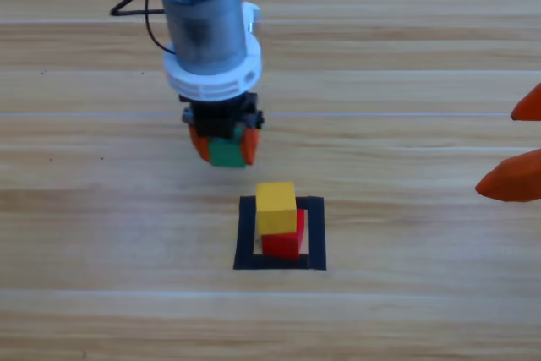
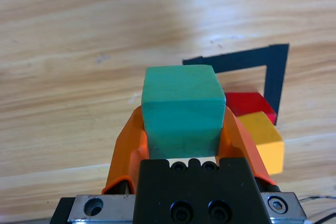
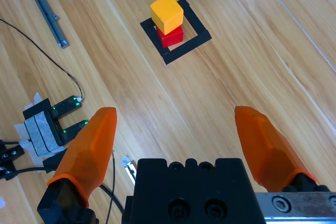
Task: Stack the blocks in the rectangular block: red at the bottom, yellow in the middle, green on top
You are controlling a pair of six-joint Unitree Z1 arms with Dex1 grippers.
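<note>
The left gripper [image 1: 224, 148] holds the green cube [image 1: 226, 153] between its fingers, above the surface just up-left of the rectangular block [image 1: 245, 234], where yellow [image 1: 275, 206] sits on red [image 1: 284, 243]; the right gripper [image 1: 516, 145] waits wide open at the edge

Green cube gripped in the left claw [image 1: 223, 146]

The green cube [image 1: 226, 154] is held just above-left of the yellow cube [image 1: 276, 206], stacked on red [image 1: 284, 241] within the black frame [image 1: 245, 238].

No readable text, label, brand, number or sign is showing anywhere in these views: nothing legible is appearing on the cubes, the tape frame, the arms or the wooden table.
</note>
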